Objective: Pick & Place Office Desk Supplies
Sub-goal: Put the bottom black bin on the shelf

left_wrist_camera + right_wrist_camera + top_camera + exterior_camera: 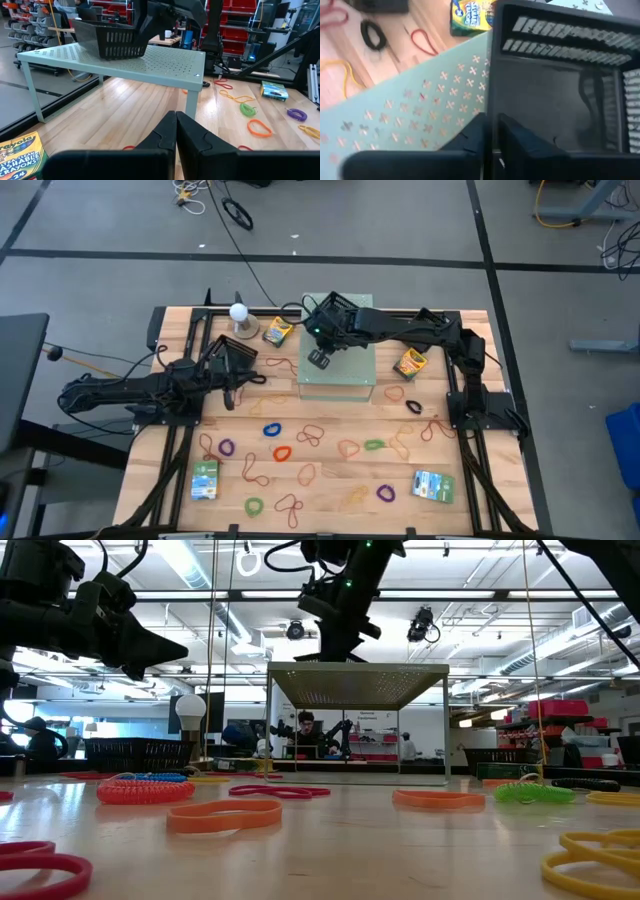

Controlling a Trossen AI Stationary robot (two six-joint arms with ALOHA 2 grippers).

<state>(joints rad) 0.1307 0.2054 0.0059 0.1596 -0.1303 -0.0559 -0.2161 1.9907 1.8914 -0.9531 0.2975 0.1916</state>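
Overhead, the right gripper (320, 358) is seen above the pale green shelf (355, 385); only its wrist view shows the fingers (470, 137) clamped on the black basket (560, 100) wall. Rubber bands (272, 429) lie scattered across the table (330, 485). The left gripper (176, 137), pressed shut and empty, is shown beside a crayon box (20, 155).

Readable on the crayon box (20, 155) just beside the left gripper (176, 131): "Crayola", "WASHABLE CRAYONS", "24". Printing on the second crayon box (470, 15), beyond the right gripper (492, 132), too blurred to make out.
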